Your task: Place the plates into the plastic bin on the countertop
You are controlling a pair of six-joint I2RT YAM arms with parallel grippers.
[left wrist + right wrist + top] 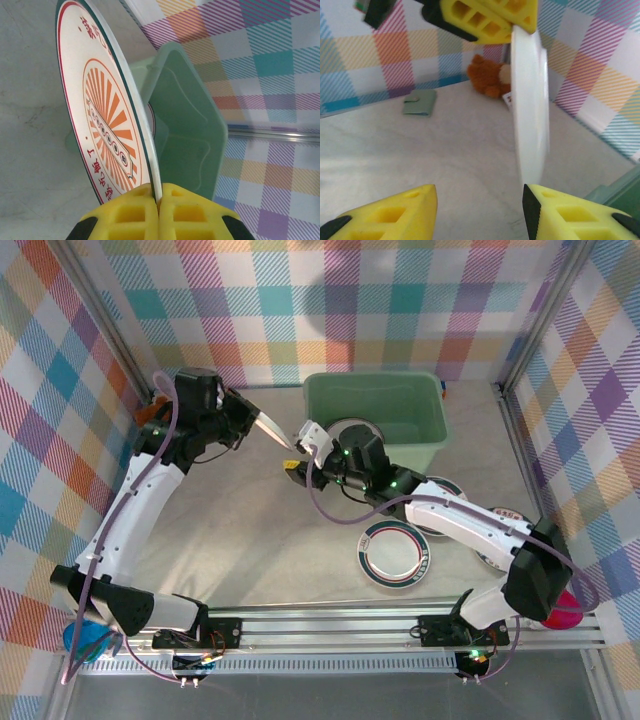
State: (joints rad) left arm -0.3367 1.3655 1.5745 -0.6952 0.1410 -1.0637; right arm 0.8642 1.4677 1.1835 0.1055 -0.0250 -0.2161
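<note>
The left gripper (pixel 159 194) has its fingers pressed together on the rim of the orange-patterned plate (pixel 105 125). This plate stands on its edge in the air just outside the left wall of the plastic bin (pixel 192 130), not yet over it. The grip takes only a small bite of a thin and smooth rim, so I think the plate could turn or slide out of the pads if the arm swings quickly. Then it would drop on the countertop (pixel 240 540) beside the bin and maybe chip. The right gripper (pixel 477 195) is on the same side of the bin with its fingers apart, and the free edge of the plate hangs very near to one of them; whether they touch I cannot tell. If a handover is intended, the danger is in the timing: should the left fingers let go before the right ones close firmly, nothing holds the plate. Both arms are also crowded at the bin's front-left corner, so one could knock the other, or push the bin's rim and shift it. A green-rimmed plate (pixel 395 553) lies in front of the bin, not yet placed.
</note>
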